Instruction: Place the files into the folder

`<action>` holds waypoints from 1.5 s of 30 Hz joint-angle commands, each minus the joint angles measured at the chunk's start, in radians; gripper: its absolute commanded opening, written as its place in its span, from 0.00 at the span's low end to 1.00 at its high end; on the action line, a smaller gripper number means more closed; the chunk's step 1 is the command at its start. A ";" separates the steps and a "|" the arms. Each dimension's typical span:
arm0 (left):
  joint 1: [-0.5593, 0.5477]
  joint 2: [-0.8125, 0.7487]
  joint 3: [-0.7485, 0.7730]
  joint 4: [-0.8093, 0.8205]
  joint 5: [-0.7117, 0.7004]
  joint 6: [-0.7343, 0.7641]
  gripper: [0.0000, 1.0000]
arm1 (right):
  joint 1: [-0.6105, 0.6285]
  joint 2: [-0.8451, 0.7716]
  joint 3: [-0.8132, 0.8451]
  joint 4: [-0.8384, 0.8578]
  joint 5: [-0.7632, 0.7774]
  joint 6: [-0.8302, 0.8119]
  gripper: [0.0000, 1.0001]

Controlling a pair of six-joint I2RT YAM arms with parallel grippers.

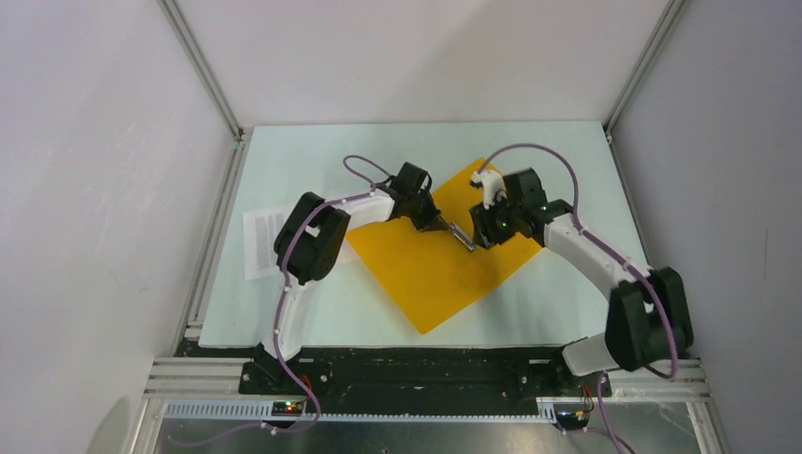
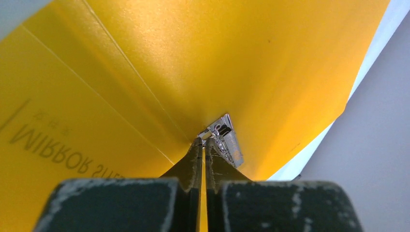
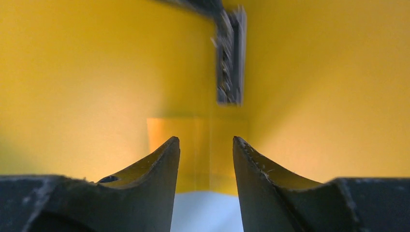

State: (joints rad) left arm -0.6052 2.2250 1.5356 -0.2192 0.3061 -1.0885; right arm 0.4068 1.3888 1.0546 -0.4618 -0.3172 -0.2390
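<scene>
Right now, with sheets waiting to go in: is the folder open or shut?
Open: the folder lies spread wide, its inner metal clip exposed.

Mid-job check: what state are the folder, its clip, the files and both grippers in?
folder: open, on the table.
metal clip: on the folder's inside; clamped or lifted, cannot tell.
files: outside the folder, flat on the table to its left.
left gripper: shut, tips at the metal clip.
right gripper: open, empty, over the folder.

Top view high above looking down, wrist views close against folder (image 1: pixel 435 270), both sharing its metal clip (image 2: pixel 228 140)
</scene>
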 commanded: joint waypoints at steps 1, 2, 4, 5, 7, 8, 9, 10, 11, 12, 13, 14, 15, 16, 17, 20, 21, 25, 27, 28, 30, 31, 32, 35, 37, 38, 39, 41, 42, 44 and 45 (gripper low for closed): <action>-0.013 -0.006 0.010 -0.139 -0.110 0.137 0.00 | -0.065 0.069 -0.055 0.059 0.003 0.177 0.50; -0.012 -0.009 0.010 -0.151 -0.119 0.159 0.00 | -0.058 0.090 -0.056 0.054 0.007 0.186 0.50; -0.007 -0.028 -0.003 -0.198 -0.139 0.189 0.00 | -0.046 0.107 -0.057 0.050 0.004 0.212 0.50; -0.004 -0.045 -0.013 -0.207 -0.146 0.198 0.00 | -0.040 0.108 -0.056 0.054 -0.004 0.223 0.50; 0.018 -0.072 -0.040 -0.229 -0.155 0.218 0.00 | -0.016 0.110 -0.056 0.061 -0.010 0.226 0.50; 0.023 -0.083 -0.063 -0.234 -0.157 0.221 0.00 | 0.000 0.109 -0.056 0.064 -0.013 0.223 0.48; 0.034 -0.099 -0.074 -0.236 -0.160 0.228 0.00 | 0.007 0.108 -0.055 0.065 -0.022 0.209 0.47; 0.037 -0.106 -0.095 -0.238 -0.161 0.233 0.00 | 0.025 0.107 -0.055 0.070 -0.026 0.199 0.43; 0.044 -0.119 -0.106 -0.238 -0.164 0.236 0.00 | 0.043 0.107 -0.055 0.074 -0.032 0.172 0.41; 0.047 -0.124 -0.125 -0.238 -0.166 0.235 0.00 | 0.053 0.109 -0.056 0.081 -0.035 0.153 0.36; 0.048 -0.129 -0.131 -0.238 -0.170 0.234 0.00 | 0.079 0.112 -0.056 0.084 -0.034 0.110 0.33; 0.048 -0.128 -0.135 -0.238 -0.169 0.233 0.00 | 0.093 0.118 -0.056 0.091 -0.030 0.086 0.28; 0.048 -0.121 -0.132 -0.236 -0.164 0.233 0.00 | 0.123 0.124 -0.056 0.096 -0.012 0.041 0.26; 0.047 -0.117 -0.124 -0.236 -0.162 0.235 0.00 | 0.140 0.138 -0.056 0.113 0.019 0.023 0.23; 0.047 -0.107 -0.118 -0.236 -0.158 0.235 0.00 | 0.167 0.147 -0.055 0.124 0.038 0.005 0.20; 0.052 -0.087 -0.102 -0.236 -0.150 0.228 0.00 | 0.207 0.187 -0.034 0.148 0.113 0.019 0.00; 0.055 -0.084 -0.102 -0.236 -0.150 0.221 0.00 | 0.220 0.196 -0.030 0.154 0.123 0.043 0.00; 0.058 -0.078 -0.106 -0.236 -0.150 0.207 0.00 | 0.261 0.234 -0.022 0.177 0.187 0.091 0.00; 0.058 -0.077 -0.105 -0.236 -0.149 0.203 0.00 | 0.275 0.263 -0.004 0.161 0.223 0.101 0.00; 0.058 -0.077 -0.105 -0.236 -0.148 0.203 0.00 | 0.279 0.273 0.003 0.149 0.244 0.106 0.00; 0.058 -0.075 -0.104 -0.236 -0.146 0.203 0.00 | 0.285 0.296 0.016 0.142 0.261 0.107 0.00; 0.059 -0.074 -0.103 -0.236 -0.145 0.203 0.00 | 0.285 0.306 0.020 0.142 0.265 0.106 0.00; 0.059 -0.074 -0.103 -0.235 -0.143 0.203 0.00 | 0.285 0.311 0.023 0.143 0.269 0.103 0.00; 0.059 -0.074 -0.103 -0.237 -0.140 0.203 0.00 | 0.285 0.328 0.031 0.150 0.270 0.088 0.00; 0.060 -0.073 -0.103 -0.236 -0.140 0.203 0.00 | 0.287 0.341 0.037 0.152 0.279 0.076 0.01; 0.059 -0.074 -0.103 -0.236 -0.140 0.202 0.00 | 0.286 0.344 0.039 0.152 0.281 0.068 0.02; 0.060 -0.074 -0.104 -0.236 -0.141 0.202 0.00 | 0.286 0.350 0.043 0.154 0.283 0.065 0.02; 0.059 -0.073 -0.104 -0.236 -0.141 0.200 0.00 | 0.284 0.352 0.045 0.158 0.288 0.054 0.03; 0.059 -0.074 -0.104 -0.236 -0.140 0.198 0.00 | 0.285 0.350 0.045 0.159 0.289 0.052 0.03; 0.060 -0.074 -0.103 -0.236 -0.141 0.197 0.00 | 0.284 0.352 0.046 0.160 0.287 0.048 0.03; 0.059 -0.075 -0.104 -0.235 -0.143 0.196 0.00 | 0.284 0.353 0.045 0.157 0.286 0.047 0.03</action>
State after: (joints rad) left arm -0.5594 2.1075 1.4418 -0.3607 0.2363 -0.9161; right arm 0.6899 1.7393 1.0626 -0.3294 -0.0490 -0.1658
